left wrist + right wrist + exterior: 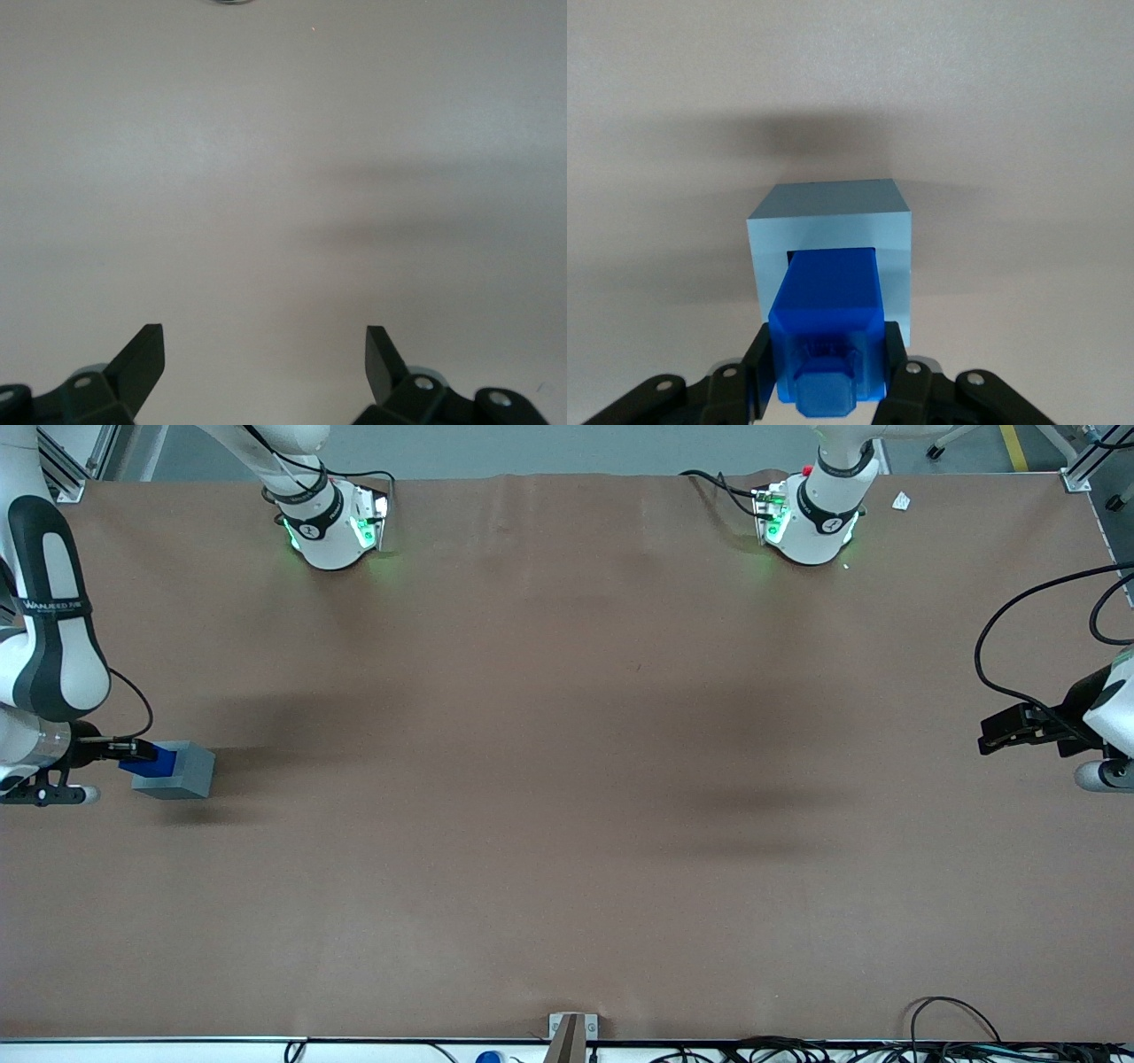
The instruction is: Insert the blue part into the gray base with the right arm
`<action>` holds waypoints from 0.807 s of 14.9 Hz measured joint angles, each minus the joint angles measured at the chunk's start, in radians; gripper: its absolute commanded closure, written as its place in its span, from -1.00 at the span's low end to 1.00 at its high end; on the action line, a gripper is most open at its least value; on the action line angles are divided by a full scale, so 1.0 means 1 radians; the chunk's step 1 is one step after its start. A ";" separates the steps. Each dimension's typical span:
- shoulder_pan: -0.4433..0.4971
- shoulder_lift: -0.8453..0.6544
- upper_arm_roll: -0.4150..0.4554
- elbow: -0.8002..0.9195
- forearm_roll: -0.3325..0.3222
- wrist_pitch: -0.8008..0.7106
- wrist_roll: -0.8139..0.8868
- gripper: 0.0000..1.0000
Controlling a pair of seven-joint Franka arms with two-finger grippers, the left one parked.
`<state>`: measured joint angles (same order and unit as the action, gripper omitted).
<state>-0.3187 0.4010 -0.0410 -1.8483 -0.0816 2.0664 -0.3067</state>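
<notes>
Pinching the blue part [826,305] between its fingers [758,372], the gripper [824,376] is feeding it partway into the gray base [829,226] just ahead, where any tilt risks jamming it or shoving the base along the tabletop [567,779].

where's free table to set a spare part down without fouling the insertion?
Free: the brown table from the gray base toward the parked arm's end, and nearer the front camera. Crowded: the working arm's end, where the gripper holds the blue part entering the base's socket.
</notes>
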 measured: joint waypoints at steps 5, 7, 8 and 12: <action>0.000 0.013 0.003 0.009 0.000 0.000 0.000 -1.00; 0.001 0.012 0.011 0.028 0.000 -0.009 0.000 -1.00; 0.003 0.007 0.015 0.043 0.000 -0.018 0.000 -1.00; 0.048 -0.085 0.025 0.134 0.015 -0.167 0.001 -1.00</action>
<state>-0.2709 0.3164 -0.0156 -1.7148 -0.0662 1.8992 -0.3061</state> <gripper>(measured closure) 0.000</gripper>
